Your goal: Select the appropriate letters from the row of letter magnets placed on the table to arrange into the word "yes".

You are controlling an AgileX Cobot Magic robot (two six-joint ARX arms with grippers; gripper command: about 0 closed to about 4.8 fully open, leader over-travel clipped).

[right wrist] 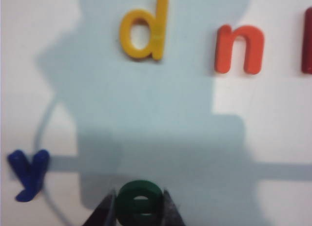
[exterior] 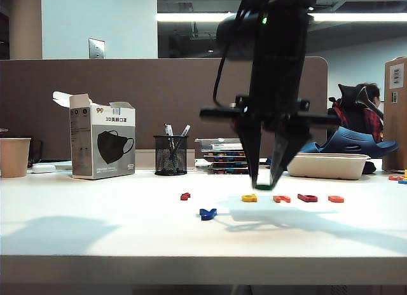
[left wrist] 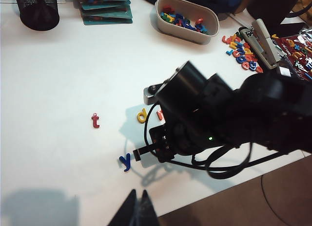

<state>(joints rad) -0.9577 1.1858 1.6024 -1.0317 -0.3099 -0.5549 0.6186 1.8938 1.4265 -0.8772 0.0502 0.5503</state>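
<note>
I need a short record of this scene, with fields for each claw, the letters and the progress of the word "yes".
right claw: above the white table, shut on the green plastic letter e
left claw: near the table's front edge, shut, holding nothing
blue plastic letter y: lies in front of the row, alone
yellow plastic letter d: in the row, beside the orange plastic letter n
progress: y placed; e carried, not yet set down

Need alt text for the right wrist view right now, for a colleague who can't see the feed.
The right gripper holds a green letter e between its fingertips, above the white table. A blue y lies off to one side of it; farther off, a yellow d and an orange n lie side by side, with a dark red letter cut off at the frame's edge.
</note>
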